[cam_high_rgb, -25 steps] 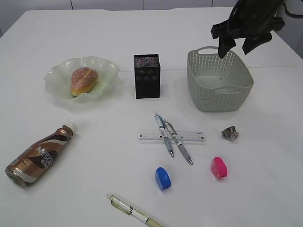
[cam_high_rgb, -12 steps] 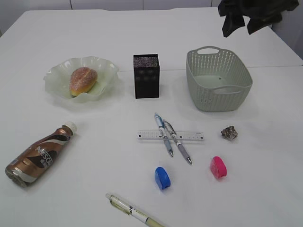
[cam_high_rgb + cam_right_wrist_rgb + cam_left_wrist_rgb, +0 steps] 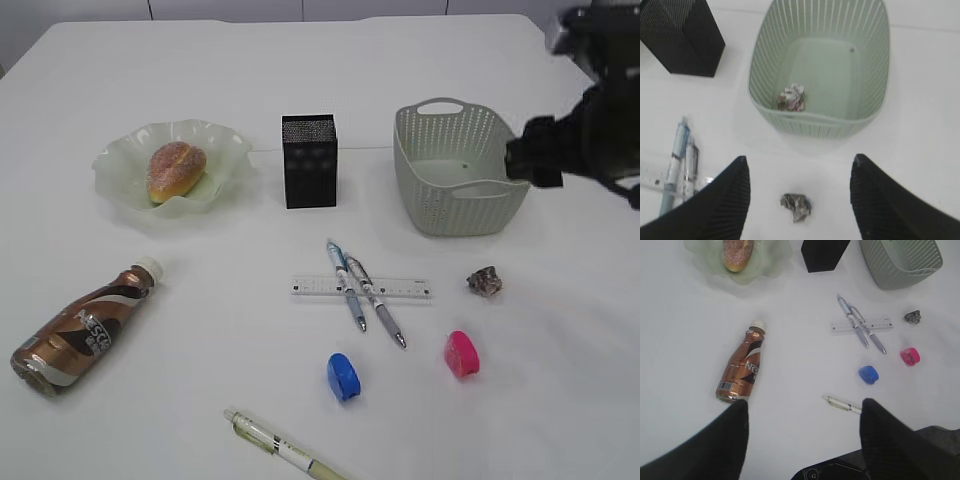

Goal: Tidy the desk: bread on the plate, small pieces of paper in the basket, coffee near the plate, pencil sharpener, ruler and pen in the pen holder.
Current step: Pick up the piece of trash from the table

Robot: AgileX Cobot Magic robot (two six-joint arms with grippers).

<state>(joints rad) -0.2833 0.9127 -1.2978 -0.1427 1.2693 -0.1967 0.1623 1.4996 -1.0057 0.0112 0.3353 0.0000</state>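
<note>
The right pincer [image 3: 799, 190] stands wide open with nothing between its fingers, hanging above the surface [image 3: 180, 400] just in front of the basket [image 3: 455, 210]. Directly below its gap lies a crumpled paper ball [image 3: 796, 206], on the surface near the basket's front wall. Inside the basket, against that front wall, sits a second paper scrap [image 3: 791, 96]. In the exterior view the right arm shows only as a dark blurred mass at the right edge.

The left pincer [image 3: 802, 425] is also wide open and empty, held high over the front edge of the surface. Below it lies a pen [image 3: 842, 404] near the front edge, and left of that the coffee bottle [image 3: 742, 370] lies on its side toward the front left corner.

In the middle of the surface the ruler [image 3: 362, 289] lies crosswise with two pens [image 3: 362, 293] resting over it. In front of them are the blue pencil sharpener [image 3: 343, 376] and, further right, the pink pencil sharpener [image 3: 462, 353]. The black pen holder [image 3: 309, 160] stands upright behind the ruler, left of the basket. Toward the back left corner the bread [image 3: 176, 170] lies on the plate [image 3: 225, 150], well apart from the coffee bottle.
</note>
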